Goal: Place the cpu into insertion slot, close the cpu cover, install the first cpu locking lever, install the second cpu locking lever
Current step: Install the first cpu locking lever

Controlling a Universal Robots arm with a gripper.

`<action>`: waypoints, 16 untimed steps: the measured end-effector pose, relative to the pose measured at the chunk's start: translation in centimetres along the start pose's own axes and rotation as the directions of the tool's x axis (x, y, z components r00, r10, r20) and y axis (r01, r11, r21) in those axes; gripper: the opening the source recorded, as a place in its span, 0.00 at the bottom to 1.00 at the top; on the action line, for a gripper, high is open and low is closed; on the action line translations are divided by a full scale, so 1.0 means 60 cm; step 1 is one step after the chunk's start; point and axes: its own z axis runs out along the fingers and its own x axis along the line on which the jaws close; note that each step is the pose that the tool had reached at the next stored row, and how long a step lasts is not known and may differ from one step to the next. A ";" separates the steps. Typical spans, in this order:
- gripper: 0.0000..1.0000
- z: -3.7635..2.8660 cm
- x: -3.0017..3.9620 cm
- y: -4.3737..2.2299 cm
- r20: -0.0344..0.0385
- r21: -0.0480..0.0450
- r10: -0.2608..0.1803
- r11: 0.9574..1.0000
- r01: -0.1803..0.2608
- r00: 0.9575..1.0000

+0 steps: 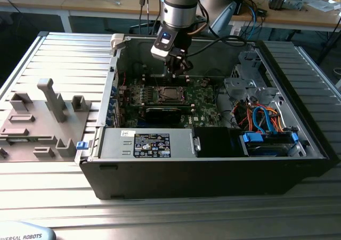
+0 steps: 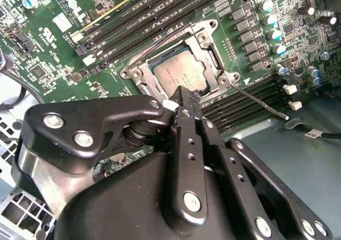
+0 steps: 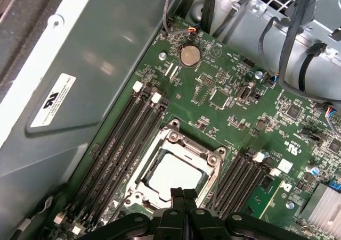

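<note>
The cpu point(image 2: 178, 72) point(image 3: 173, 175), a silver-grey square chip, lies in the socket on the green board point(image 1: 205, 93). The cpu cover point(image 2: 213, 52) point(image 3: 182, 139), a silvery metal frame, lies flat around it. A thin metal locking lever point(image 2: 262, 104) sticks out sideways from one socket corner. My gripper point(image 1: 178, 67) point(image 2: 184, 93) point(image 3: 184, 193) hangs just above the socket's edge. Its black fingers are pressed together with nothing between them. In the exterior view the socket point(image 1: 171, 94) sits directly below the fingertips.
The board lies inside an open computer case point(image 1: 298, 144). Memory slots point(image 3: 125, 139) flank the socket. A drive cage with orange and blue cables point(image 1: 261, 115) fills the exterior view's right. A power supply point(image 1: 146, 143) sits at the front. Grey fixtures point(image 1: 50, 99) stand outside the case on the exterior view's left.
</note>
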 end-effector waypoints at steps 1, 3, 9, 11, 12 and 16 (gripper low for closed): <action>0.11 0.000 0.000 0.000 0.000 0.000 -0.003 1.000 0.003 1.000; 0.11 0.000 0.000 0.000 0.000 0.000 -0.011 1.000 0.011 1.000; 0.11 0.000 0.000 0.000 0.000 -0.001 -0.032 1.000 0.032 1.000; 0.11 0.000 0.000 0.000 0.001 -0.001 -0.038 0.999 0.038 0.999; 0.11 0.000 0.000 0.000 0.001 -0.001 -0.041 0.999 0.041 0.999; 0.11 0.000 0.000 0.000 0.001 -0.002 -0.056 0.998 0.056 0.998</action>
